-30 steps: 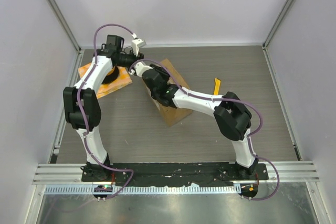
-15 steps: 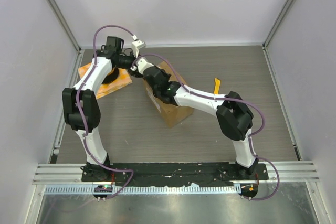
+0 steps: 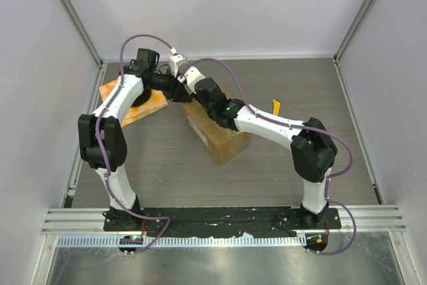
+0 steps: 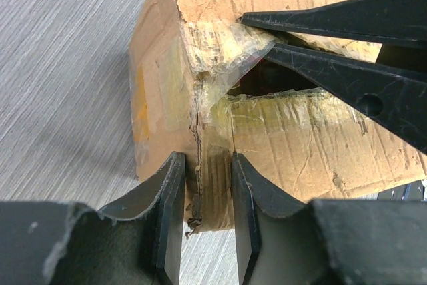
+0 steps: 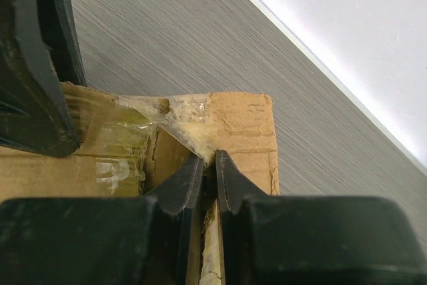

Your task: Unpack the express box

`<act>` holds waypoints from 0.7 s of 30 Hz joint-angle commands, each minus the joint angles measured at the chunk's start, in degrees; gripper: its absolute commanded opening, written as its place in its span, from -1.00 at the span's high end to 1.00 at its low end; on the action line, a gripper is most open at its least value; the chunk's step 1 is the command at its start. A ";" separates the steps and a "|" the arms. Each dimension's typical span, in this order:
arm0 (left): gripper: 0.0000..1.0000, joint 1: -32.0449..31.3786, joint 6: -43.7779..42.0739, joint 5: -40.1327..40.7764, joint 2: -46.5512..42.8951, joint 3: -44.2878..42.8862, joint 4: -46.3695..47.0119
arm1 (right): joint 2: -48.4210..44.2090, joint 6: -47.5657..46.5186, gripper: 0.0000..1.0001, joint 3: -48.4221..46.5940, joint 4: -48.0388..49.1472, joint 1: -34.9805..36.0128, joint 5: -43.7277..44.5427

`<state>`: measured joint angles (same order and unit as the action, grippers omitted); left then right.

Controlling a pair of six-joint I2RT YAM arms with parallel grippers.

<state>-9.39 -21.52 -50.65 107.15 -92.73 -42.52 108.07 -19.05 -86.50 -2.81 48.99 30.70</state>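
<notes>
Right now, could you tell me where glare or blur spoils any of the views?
Top external view: evenly lit and sharp, soft shadows only. Left wrist view: the express box is crisp, its tape glints, the near left fingers are blurred. Right wrist view: the right fingers are dark and soft, the wall washed out.

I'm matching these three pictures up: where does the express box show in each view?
Top external: the express box lies at the centre, partly under the arms.
Left wrist: the express box fills the centre and right, one corner nearest.
Right wrist: the express box runs from lower left to centre.
Shared landmark: the torn clear tape at its opened corner, in both wrist views and hidden from above.
</notes>
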 commanded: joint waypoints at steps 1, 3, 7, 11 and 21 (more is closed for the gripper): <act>0.88 -0.19 -1.68 5.83 1.48 4.31 -16.01 | -7.08 1.90 0.99 -1.57 5.10 -5.39 3.07; 0.88 -0.28 -1.95 5.74 1.30 4.40 -16.19 | -8.05 7.51 0.98 -2.27 3.17 -8.63 0.00; 0.89 -0.19 -2.65 5.39 0.95 4.75 -17.06 | -9.90 17.19 0.99 -2.10 1.14 -14.17 -8.28; 0.90 -0.28 -3.27 5.30 0.69 5.71 -17.42 | -9.90 20.35 0.99 -1.83 0.79 -16.64 -11.88; 0.92 -0.28 -4.85 4.95 -0.28 8.61 -17.95 | -9.90 28.27 0.99 -6.74 0.53 -23.59 -19.27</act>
<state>-10.87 -23.51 -52.42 105.67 -89.71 -39.99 104.14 4.99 -86.67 -10.37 35.40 0.14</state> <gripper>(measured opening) 0.331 0.151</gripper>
